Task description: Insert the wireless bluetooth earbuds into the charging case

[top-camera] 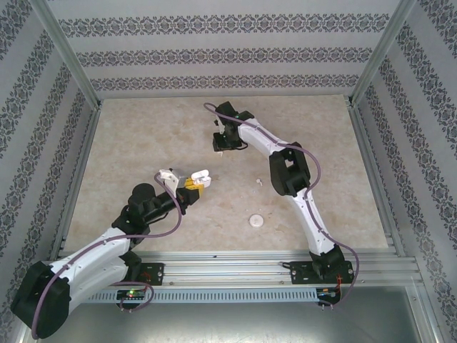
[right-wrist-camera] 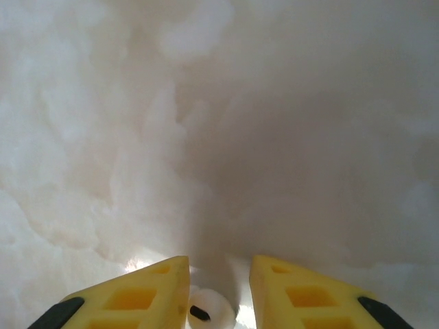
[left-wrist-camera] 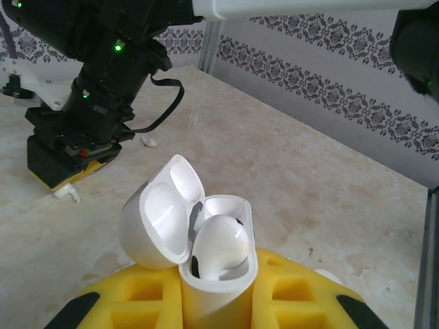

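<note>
Charging case (left-wrist-camera: 218,284), lid flipped open with a seated earbud (left-wrist-camera: 219,247) inside, is pinched in the left gripper (top-camera: 194,182), while the right gripper (right-wrist-camera: 219,266) sits low on the table (right-wrist-camera: 288,137), fingers spread around a loose earbud (right-wrist-camera: 209,312).

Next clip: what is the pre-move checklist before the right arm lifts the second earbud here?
1. White plastic charging case clamped in left gripper: ok.
2. Lid swung open: ok.
3. Seated white earbud in its socket, other socket free: ok.
4. Loose white earbud between the fingers of right gripper: ok.
5. Fingers closed on it: cannot tell.
</note>
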You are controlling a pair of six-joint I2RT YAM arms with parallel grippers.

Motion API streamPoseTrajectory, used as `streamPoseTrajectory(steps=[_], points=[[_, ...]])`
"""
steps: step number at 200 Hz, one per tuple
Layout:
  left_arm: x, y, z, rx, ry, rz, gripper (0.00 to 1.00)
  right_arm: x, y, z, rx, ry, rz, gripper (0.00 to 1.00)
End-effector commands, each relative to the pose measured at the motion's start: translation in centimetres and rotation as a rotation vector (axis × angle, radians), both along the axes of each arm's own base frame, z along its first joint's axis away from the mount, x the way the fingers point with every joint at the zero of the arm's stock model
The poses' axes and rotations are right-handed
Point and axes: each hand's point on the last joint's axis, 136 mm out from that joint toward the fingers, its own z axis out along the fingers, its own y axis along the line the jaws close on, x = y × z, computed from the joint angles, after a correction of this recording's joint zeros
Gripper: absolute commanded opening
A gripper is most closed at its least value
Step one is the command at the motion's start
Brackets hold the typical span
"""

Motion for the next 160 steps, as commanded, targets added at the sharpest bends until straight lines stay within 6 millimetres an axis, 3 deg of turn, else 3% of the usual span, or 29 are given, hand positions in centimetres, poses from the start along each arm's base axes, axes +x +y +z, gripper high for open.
streamPoseTrajectory(steps=[1, 60, 113, 137, 160], points=[[-0.3, 0.6, -1.1, 0.015, 0.026, 0.017, 0.0, -3.5, -1.7, -1.0, -0.063, 0.109, -0.024, 0.28], [-0.6, 0.5, -1.5, 0.007, 0.045, 0.005, 0.0, -8.2, -3.1, -1.5, -0.053, 0.165, -0.071, 0.28], [-0.6, 0.2, -1.7, -0.009, 0.068, -0.012, 0.0, -12.2, -3.1, -1.2, -0.049, 0.189, -0.085, 0.29], [-0.6, 0.0, -1.8, -0.014, 0.078, -0.019, 0.0, -12.8, -3.1, -0.6, -0.054, 0.181, -0.087, 0.37], [-0.5, -0.2, -2.2, -0.004, 0.094, -0.026, 0.0, -12.4, -3.2, 1.3, -0.056, 0.153, -0.093, 0.41]])
